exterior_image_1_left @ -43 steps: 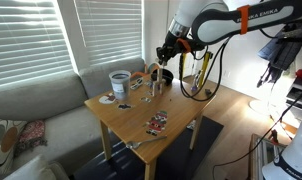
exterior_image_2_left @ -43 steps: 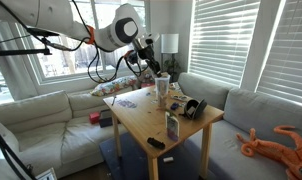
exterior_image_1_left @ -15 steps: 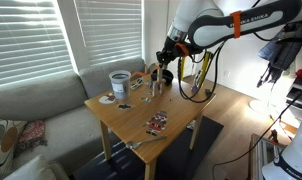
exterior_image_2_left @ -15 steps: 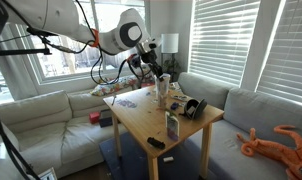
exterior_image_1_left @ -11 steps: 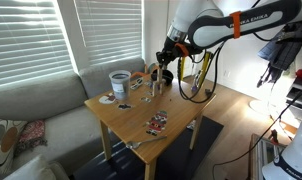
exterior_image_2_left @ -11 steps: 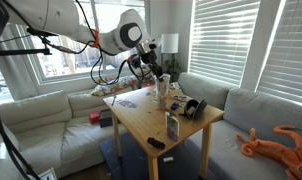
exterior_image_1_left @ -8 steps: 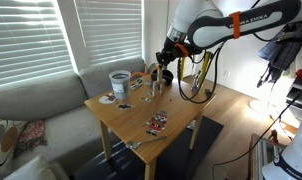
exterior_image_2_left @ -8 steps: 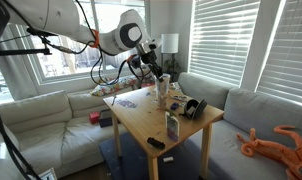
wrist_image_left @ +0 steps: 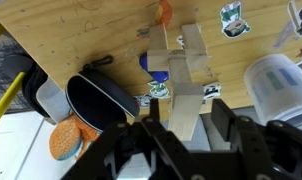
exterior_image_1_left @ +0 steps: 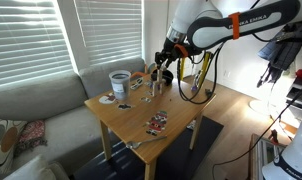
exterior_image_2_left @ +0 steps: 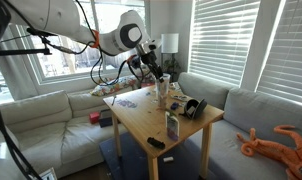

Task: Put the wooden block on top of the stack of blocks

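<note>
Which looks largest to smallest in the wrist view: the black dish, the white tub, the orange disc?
1 and 2. Black dish and white tub: they look about alike. The tub is cut off by the frame edge and stands taller, nearer the camera, so I won't rank them.
3. Orange disc: clearly smallest.

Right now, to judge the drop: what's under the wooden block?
In the wrist view the wooden block hides whatever is directly beneath it. Only the table and some printed cards and a blue object peeking out beside it show.
</note>
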You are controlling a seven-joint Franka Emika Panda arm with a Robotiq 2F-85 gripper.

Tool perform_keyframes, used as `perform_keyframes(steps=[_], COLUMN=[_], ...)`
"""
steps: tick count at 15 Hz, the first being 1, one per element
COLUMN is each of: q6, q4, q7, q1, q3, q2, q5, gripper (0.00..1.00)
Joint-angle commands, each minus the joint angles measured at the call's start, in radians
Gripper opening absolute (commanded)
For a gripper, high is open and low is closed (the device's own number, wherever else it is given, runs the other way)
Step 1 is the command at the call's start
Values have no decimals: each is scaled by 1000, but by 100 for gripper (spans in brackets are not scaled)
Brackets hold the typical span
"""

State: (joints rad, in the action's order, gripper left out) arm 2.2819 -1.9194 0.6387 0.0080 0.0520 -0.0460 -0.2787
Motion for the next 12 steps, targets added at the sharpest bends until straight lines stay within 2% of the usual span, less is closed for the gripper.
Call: perform_keyframes(steps=[1,2,4,6,10,11,12], q6=[-19,-17,-8,18,142,95,106], q4=[28,29,41,62,54,77,74], q7=[-25,-27,-38,-64,-195,-134,-156], q1=[6,7,12,20,60,29,39], q3=[-1,0,4,11,44,42,51], q2=[4,-2,-27,-69,-114,-100,-110], q5=[29,31,29,29,121,72,87], gripper=[88,96,100,100,100,100,100])
